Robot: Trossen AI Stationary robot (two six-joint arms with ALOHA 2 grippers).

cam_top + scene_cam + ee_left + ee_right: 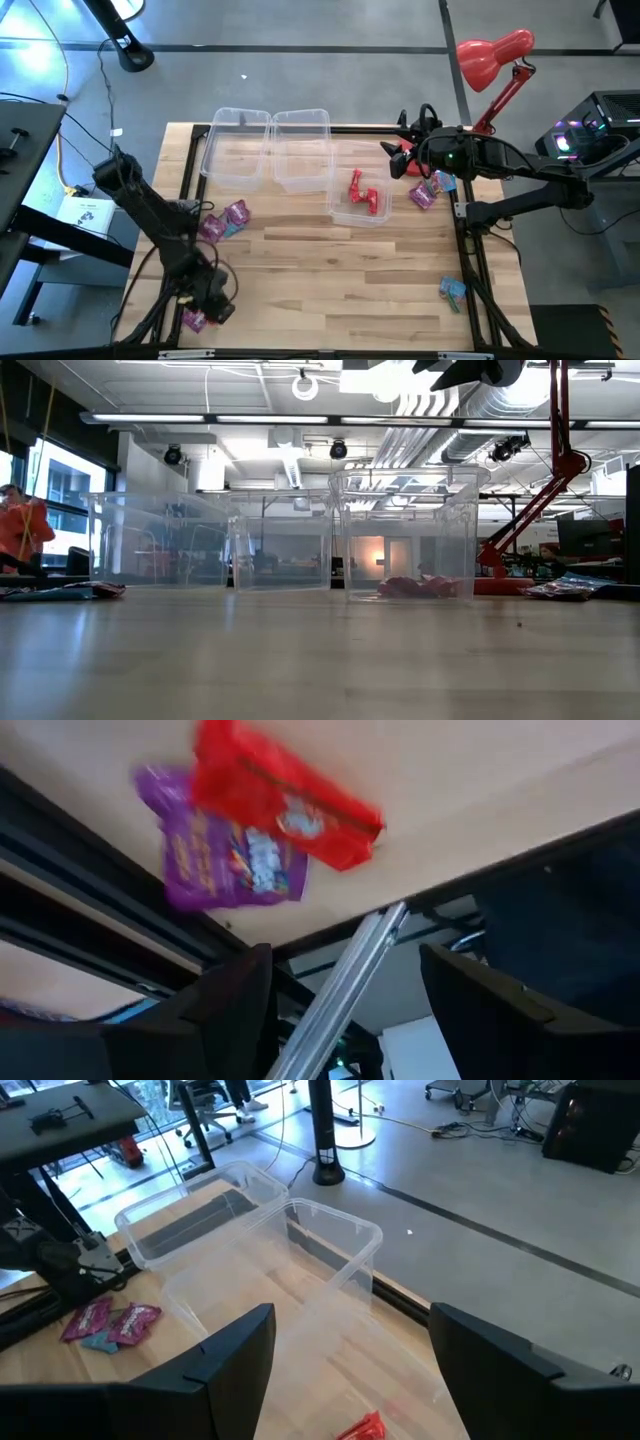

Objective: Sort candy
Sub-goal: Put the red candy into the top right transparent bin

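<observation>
Small wrapped candy lies in groups on the wooden table. Purple and blue pieces (225, 220) sit left of centre, and a purple and blue group (432, 188) lies at the right. A blue piece (453, 290) is near the right edge. At the near left corner are a red piece (285, 805) and a purple piece (230, 860). Red candy (365, 193) lies in the rightmost clear bin (340, 208). My left gripper (212, 300) (345, 960) is open beside the corner pieces, touching neither. My right gripper (393, 160) (352, 1315) is open, raised over that bin's far right corner.
Two more clear bins, the left bin (238, 145) and the middle bin (302, 150), stand side by side at the far edge. A red desk lamp (495, 55) stands at the far right corner. A black frame (470, 250) borders the table. Bare wood lies across the middle and near side.
</observation>
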